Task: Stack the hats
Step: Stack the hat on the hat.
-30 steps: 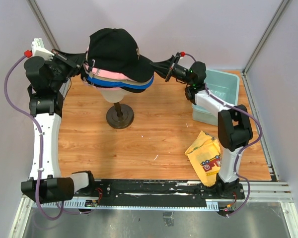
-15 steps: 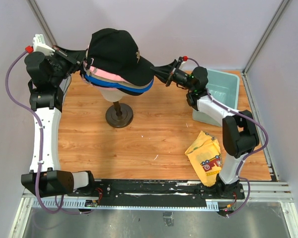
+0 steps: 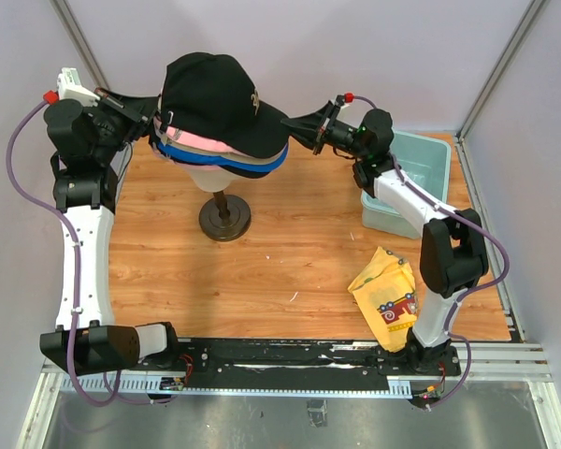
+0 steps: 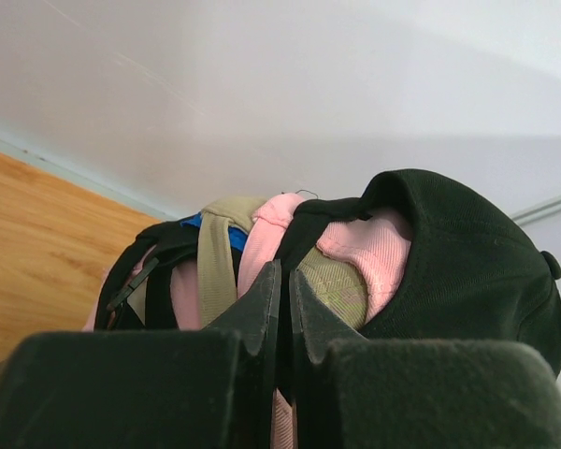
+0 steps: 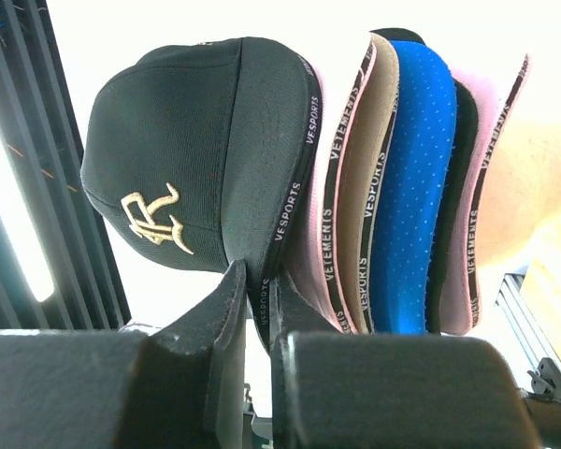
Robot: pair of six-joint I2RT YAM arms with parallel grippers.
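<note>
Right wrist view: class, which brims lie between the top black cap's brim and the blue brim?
A pink brim, then a tan brim, sit between the black cap and the blue brim, all seen edge-on in the right wrist view.

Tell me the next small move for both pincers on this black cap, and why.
Probably open both and let go: the black cap already sits atop the other caps on the mannequin head, the right pincer pinching its brim, the left pincer pinching its rear strap. Nothing seems left to place.
</note>
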